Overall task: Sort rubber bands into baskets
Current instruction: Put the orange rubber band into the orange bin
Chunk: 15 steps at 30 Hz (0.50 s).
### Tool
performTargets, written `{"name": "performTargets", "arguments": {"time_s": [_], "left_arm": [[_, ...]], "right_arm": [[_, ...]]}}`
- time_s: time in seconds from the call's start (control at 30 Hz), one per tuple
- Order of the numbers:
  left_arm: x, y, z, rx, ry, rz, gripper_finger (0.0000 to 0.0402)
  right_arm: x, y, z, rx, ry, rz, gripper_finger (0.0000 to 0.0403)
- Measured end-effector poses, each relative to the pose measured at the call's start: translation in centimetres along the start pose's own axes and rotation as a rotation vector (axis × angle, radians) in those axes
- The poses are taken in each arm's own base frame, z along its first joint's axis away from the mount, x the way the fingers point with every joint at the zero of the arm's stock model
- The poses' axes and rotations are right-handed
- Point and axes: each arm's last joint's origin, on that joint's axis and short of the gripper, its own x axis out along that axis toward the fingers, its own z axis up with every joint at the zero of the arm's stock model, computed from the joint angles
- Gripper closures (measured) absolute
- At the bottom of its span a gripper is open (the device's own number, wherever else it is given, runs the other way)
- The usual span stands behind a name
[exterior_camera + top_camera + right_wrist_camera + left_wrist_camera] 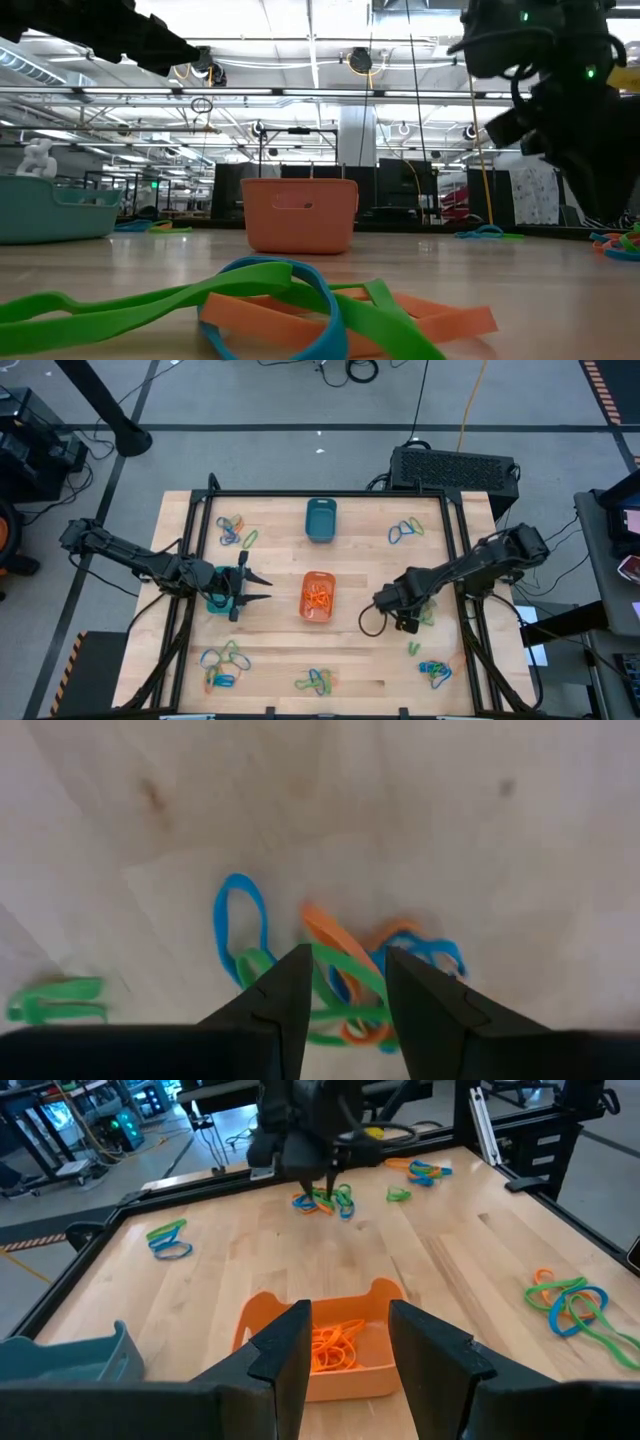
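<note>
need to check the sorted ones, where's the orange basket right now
In the high view the orange basket sits mid-table between the left gripper and right gripper, with the dark teal basket beyond it.

Grey floor (300,405) all around my wooden table (365,575), black cables (350,370) snaking along the upper edge of the high view. Behind, bright ceiling lights (300,25) over dark shelving (400,185).

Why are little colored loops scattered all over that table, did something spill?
Nothing looks spilled or damaged. The rubber bands lie in separate mixed clumps around the table, waiting to be sorted. Only the orange basket visibly holds bands, all orange; all baskets stand upright.
</note>
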Motion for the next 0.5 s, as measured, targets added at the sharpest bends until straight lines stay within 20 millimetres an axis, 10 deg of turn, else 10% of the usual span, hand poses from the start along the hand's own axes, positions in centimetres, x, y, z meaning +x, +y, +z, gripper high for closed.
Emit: {"name": "performTargets", "arguments": {"time_s": [0.5], "left_arm": [[0.0,0.0,-0.05,0.0,0.005,0.0,0.0258]], "right_arm": [[1.23,0.0,0.31,-0.018,-0.022,0.071,0.0282]]}}
